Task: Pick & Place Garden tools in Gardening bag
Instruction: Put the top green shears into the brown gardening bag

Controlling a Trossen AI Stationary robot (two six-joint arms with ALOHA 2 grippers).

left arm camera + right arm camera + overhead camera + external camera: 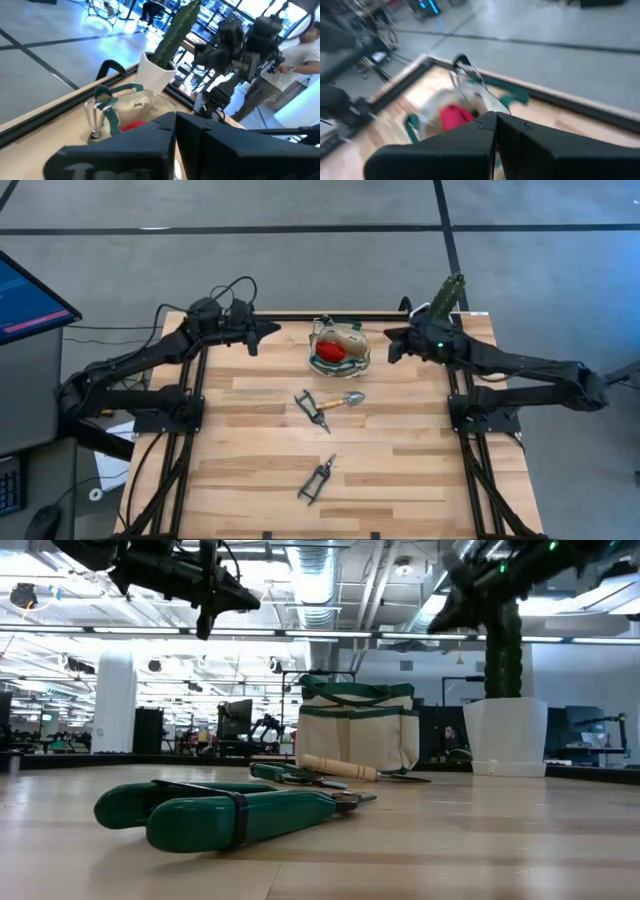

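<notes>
The cream gardening bag [338,348] with green trim stands at the table's far middle, with a red-headed tool [331,352] inside it. It also shows in the low view [358,730]. A wooden-handled trowel [342,401] and a dark-handled tool [312,408] lie side by side on the table's middle. Green-handled pruning shears [317,480] lie flat nearer the front and fill the low view's foreground [230,812]. My left gripper [270,331] is shut and empty, high above the table, left of the bag. My right gripper [391,338] is shut and empty, high, right of the bag.
A white pot with a green cactus [447,298] stands at the far right corner, just behind my right gripper; it also shows in the low view [505,735]. A monitor [25,295] stands off the table's left. A person [280,80] stands beyond the table's right side.
</notes>
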